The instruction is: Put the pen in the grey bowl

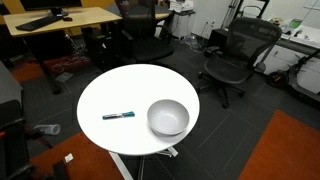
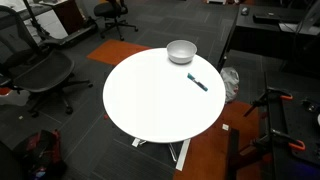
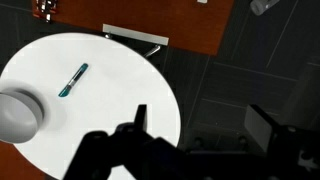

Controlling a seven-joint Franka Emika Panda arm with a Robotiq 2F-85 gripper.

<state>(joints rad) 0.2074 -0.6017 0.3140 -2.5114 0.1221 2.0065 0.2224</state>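
Observation:
The pen (image 1: pixel 118 115) lies flat on the round white table (image 1: pixel 110 90), just beside the grey bowl (image 1: pixel 168 118). Both show again in an exterior view, the pen (image 2: pixel 197 83) close to the bowl (image 2: pixel 181 51) at the table's far edge. In the wrist view the pen (image 3: pixel 73 80) lies on the table with the bowl (image 3: pixel 15 115) at the left edge. My gripper (image 3: pixel 200 125) is open and empty, high above the table's edge and the dark floor, well away from the pen. It is not in view in either exterior view.
Black office chairs (image 1: pixel 235 55) (image 2: pixel 35 70) stand around the table. A wooden desk (image 1: pixel 60 20) is behind it. Orange carpet (image 3: pixel 190 25) and the table's white base (image 3: pixel 135 37) show on the floor.

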